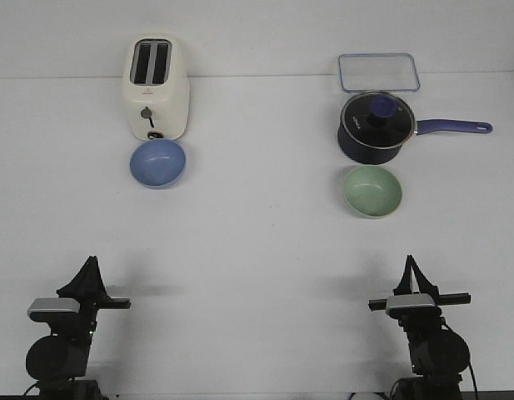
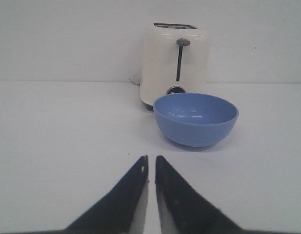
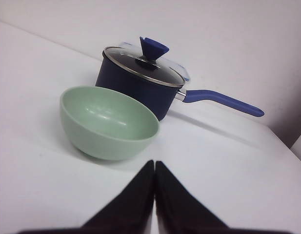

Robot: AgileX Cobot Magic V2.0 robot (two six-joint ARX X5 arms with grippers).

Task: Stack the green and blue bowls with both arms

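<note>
The periwinkle blue bowl (image 1: 157,162) stands upright on the white table just in front of the toaster, far left; it also shows in the left wrist view (image 2: 195,118). The mint green bowl (image 1: 372,191) stands upright in front of the navy saucepan, far right, and shows in the right wrist view (image 3: 109,122). Both are empty. My left gripper (image 1: 92,265) is near the table's front edge, well short of the blue bowl, jaws nearly together and empty (image 2: 151,159). My right gripper (image 1: 410,263) is near the front edge, short of the green bowl, jaws together and empty (image 3: 154,164).
A cream toaster (image 1: 155,88) stands behind the blue bowl. A navy saucepan (image 1: 376,126) with a glass lid and a handle pointing right stands behind the green bowl. A clear lidded container (image 1: 378,72) lies behind the pan.
</note>
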